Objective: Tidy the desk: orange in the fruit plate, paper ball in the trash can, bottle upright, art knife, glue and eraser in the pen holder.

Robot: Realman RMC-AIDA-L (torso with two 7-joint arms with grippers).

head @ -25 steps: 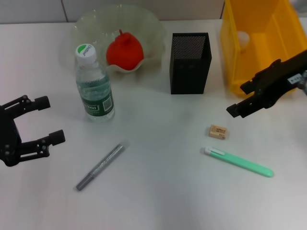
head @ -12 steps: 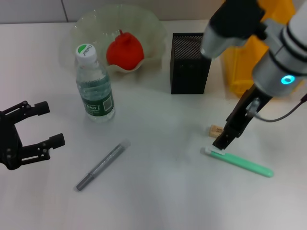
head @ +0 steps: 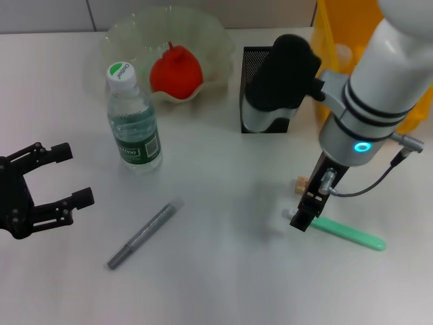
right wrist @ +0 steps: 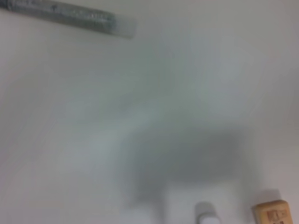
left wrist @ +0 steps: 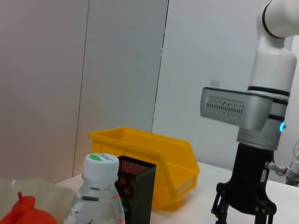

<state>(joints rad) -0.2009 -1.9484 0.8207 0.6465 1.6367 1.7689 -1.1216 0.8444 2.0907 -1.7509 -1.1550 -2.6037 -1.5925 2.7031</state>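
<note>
The orange (head: pixel 176 71) lies in the fruit plate (head: pixel 118 37) at the back left. In front of it the bottle (head: pixel 132 118) stands upright. The art knife (head: pixel 143 234) lies on the table near the front, to the right of my open left gripper (head: pixel 73 173). My right gripper (head: pixel 304 215) points down over the white-tipped end of the glue (head: pixel 348 233); the left wrist view shows its fingers (left wrist: pixel 219 210) apart. The eraser (head: pixel 300 183) peeks out just behind it. My right arm partly hides the pen holder (head: pixel 260 101). A white paper ball (head: pixel 343 55) lies in the trash can (head: pixel 335 95).
The right wrist view shows the art knife (right wrist: pixel 60 11), the glue's white tip (right wrist: pixel 205 213) and the eraser (right wrist: pixel 275 212) on bare white tabletop. The wall runs along the table's back edge.
My right arm has swung from the trash can's front, in and down, to the glue's white end. The left gripper has barely shifted.
</note>
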